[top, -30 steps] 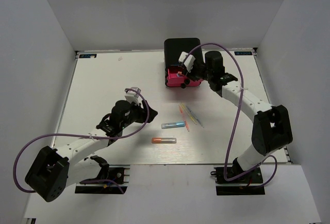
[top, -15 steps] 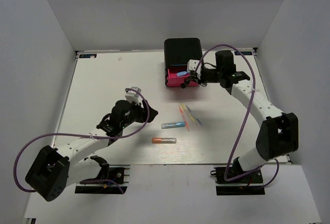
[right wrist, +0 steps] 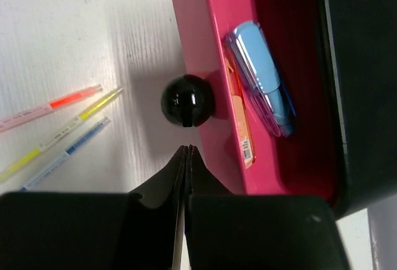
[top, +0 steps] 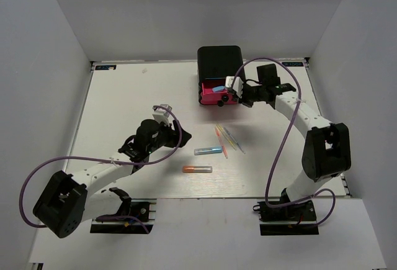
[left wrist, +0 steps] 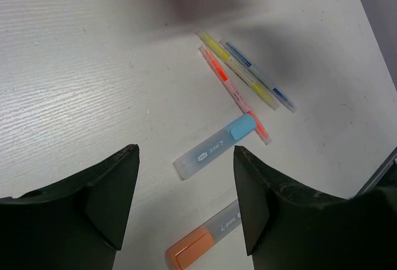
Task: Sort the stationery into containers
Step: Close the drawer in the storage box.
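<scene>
The black box (top: 218, 59) has its pink drawer (top: 214, 99) pulled out. Inside the drawer (right wrist: 211, 46) lie a blue tube (right wrist: 263, 77) and an orange tube (right wrist: 239, 121). My right gripper (right wrist: 187, 148) is shut on nothing, its tips just short of the black knob (right wrist: 187, 101). On the table lie a blue tube (left wrist: 214, 148), an orange tube (left wrist: 198, 248) and pink, yellow and pale-blue sticks (left wrist: 239, 74). My left gripper (left wrist: 186, 152) hangs open above the two tubes, touching neither.
White walls close in the white table (top: 124, 96) on three sides. The sticks (top: 226, 138) lie between the drawer and the two loose tubes (top: 208, 151). The right arm's purple cable (top: 282, 139) loops over the table's right side.
My right gripper has shut and swung from over the drawer down to the knob. A blue tube now shows in the drawer. The left arm has barely moved.
</scene>
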`<state>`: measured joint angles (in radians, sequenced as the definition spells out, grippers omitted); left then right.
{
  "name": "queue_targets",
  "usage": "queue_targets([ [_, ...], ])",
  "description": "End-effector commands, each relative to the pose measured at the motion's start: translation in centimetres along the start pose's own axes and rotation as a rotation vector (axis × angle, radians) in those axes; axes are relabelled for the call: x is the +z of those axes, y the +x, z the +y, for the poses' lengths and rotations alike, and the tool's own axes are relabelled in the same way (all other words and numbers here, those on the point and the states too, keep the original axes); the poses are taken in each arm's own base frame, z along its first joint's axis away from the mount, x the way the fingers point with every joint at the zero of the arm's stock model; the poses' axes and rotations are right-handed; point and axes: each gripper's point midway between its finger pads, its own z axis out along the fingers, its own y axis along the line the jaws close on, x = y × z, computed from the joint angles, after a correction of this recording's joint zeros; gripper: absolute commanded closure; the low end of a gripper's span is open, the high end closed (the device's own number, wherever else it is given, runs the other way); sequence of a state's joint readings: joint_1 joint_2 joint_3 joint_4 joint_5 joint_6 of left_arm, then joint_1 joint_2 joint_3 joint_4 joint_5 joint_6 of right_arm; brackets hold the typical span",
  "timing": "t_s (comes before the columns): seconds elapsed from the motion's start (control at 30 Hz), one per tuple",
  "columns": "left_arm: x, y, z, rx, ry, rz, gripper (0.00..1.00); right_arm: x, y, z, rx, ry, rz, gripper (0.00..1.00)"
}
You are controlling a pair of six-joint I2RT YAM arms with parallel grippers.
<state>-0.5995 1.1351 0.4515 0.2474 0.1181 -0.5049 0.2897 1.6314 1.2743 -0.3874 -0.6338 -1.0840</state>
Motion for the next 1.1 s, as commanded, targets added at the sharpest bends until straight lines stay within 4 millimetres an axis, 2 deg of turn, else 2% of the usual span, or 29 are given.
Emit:
queue_targets([
  [0.0, 0.2, -2.3, -1.7, 0.023, 0.049, -0.048, 0.28, 0.5, 1.4, -2.0, -0.008, 0.061, 0.055, 1.0],
  [0.03, 0.2, -2.3, -1.7, 0.023, 0.049, -0.048, 0.28, 0.6, 1.4, -2.8, -0.012, 0.089, 0.051, 1.0],
  [0.1, 0.2, -2.3, -1.7, 0.023, 0.049, -0.048, 0.28, 0.8, 1.6, -3.1, -0.012, 0.1, 0.058, 0.93],
  [0.17, 0.2, -2.3, -1.7, 0.023, 0.049, -0.048, 0.28, 1.1, 1.7, -3.4, -0.017, 0.109, 0.057, 0.83],
  [0.2, 0.2, -2.3, -1.7, 0.023, 0.049, -0.048, 0.28, 1.1, 1.5, -3.8, -0.019, 0.12, 0.052, 0.73],
  [0.3, 0.2, -2.3, -1.7, 0.032, 0.049, -0.048, 0.28, 1.3, 1.5, -4.2, -0.019, 0.133, 0.048, 0.57],
  [0.43, 0.2, -2.3, -1.7, 0.032, 0.049, -0.048, 0.28, 1.3, 0.6, -4.2, -0.021, 0.131, 0.01, 0.53],
  [0.57, 0.2, -2.3, -1.7, 0.032, 0.049, -0.048, 0.28, 1.6, 0.4, -4.4, -0.02, 0.132, -0.007, 0.53],
  [0.67, 0.3, -2.1, -1.5, 0.031, 0.044, -0.04, 0.28, 1.9, 0.3, -5.0, -0.017, 0.132, -0.015, 0.53],
  [0.73, 0.3, -2.1, -1.5, 0.031, 0.044, -0.04, 0.28, 1.9, -0.3, -5.7, -0.025, 0.143, -0.026, 0.52],
  [1.07, 0.2, -2.3, -1.7, 0.032, 0.049, -0.048, 0.28, 2.8, 0.0, -7.1, -0.01, 0.15, -0.026, 0.48],
])
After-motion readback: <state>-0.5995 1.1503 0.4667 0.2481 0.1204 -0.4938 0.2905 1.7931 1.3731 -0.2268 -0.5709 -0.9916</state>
